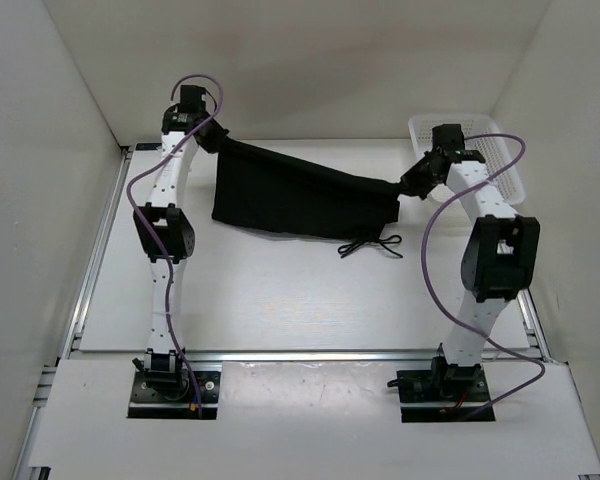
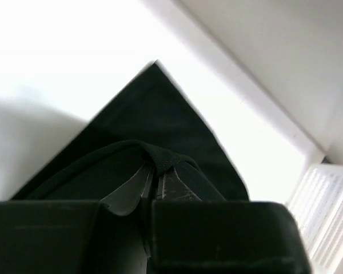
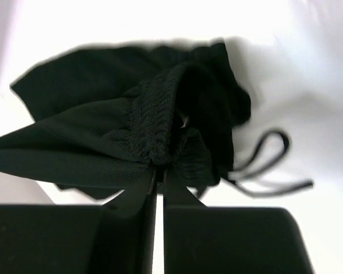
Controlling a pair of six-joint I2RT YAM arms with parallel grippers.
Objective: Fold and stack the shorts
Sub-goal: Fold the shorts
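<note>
1. Left fingers (image 2: 130,191) pinched on one end of the shorts (image 1: 300,195), right fingers (image 3: 138,194) clamped on the other
2. shorts hang stretched between them over the tabletop (image 1: 280,300), drawstring (image 1: 365,246) trailing on it

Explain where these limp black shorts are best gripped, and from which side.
Probably the two upper corners, coming from above at each end. The shorts are limp cloth; pinched so by the left gripper and right gripper, they hang spread and flat.

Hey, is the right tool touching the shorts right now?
Touching. The right wrist view shows the right tool shut on the shorts, with bunched fabric clamped in it.
</note>
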